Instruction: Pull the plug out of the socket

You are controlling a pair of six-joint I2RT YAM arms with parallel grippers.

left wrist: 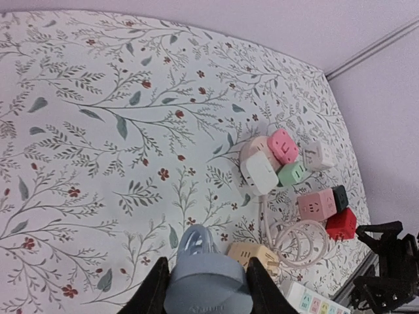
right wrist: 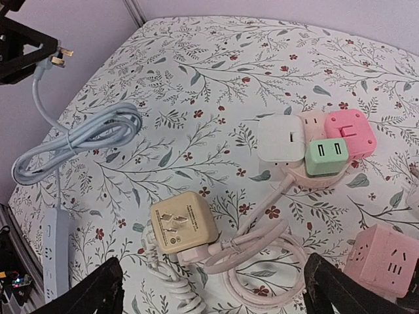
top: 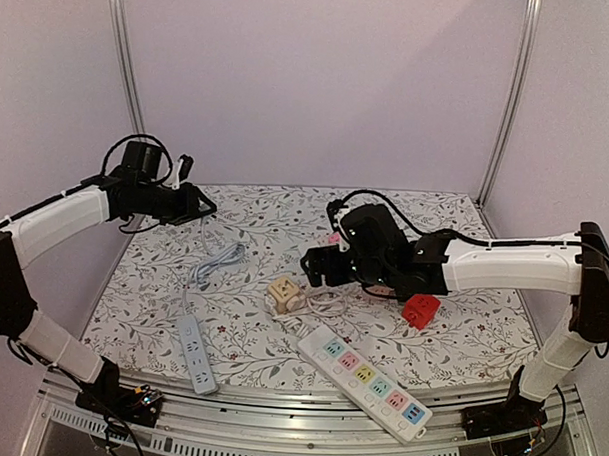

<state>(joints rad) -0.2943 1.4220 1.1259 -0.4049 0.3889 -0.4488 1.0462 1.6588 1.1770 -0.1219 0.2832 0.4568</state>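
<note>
My left gripper (top: 200, 204) is shut on a grey-blue plug (left wrist: 206, 288) and holds it in the air over the table's back left. In the right wrist view the plug (right wrist: 52, 59) shows bare prongs. Its grey cable (top: 218, 263) hangs down to a narrow white power strip (top: 196, 352). My right gripper (top: 313, 268) is open and empty, above a yellow cube socket (right wrist: 183, 222). A pink plug (right wrist: 196, 250) with a coiled pink cord (right wrist: 262, 261) sits in the cube's near side. A white plug (right wrist: 152, 242) sits in its left side.
A long white strip with coloured sockets (top: 374, 383) lies at the front. A red cube (top: 420, 310) and a pink cube (right wrist: 386, 261) lie at the right. White, green and pink adapters (right wrist: 314, 140) cluster behind the yellow cube.
</note>
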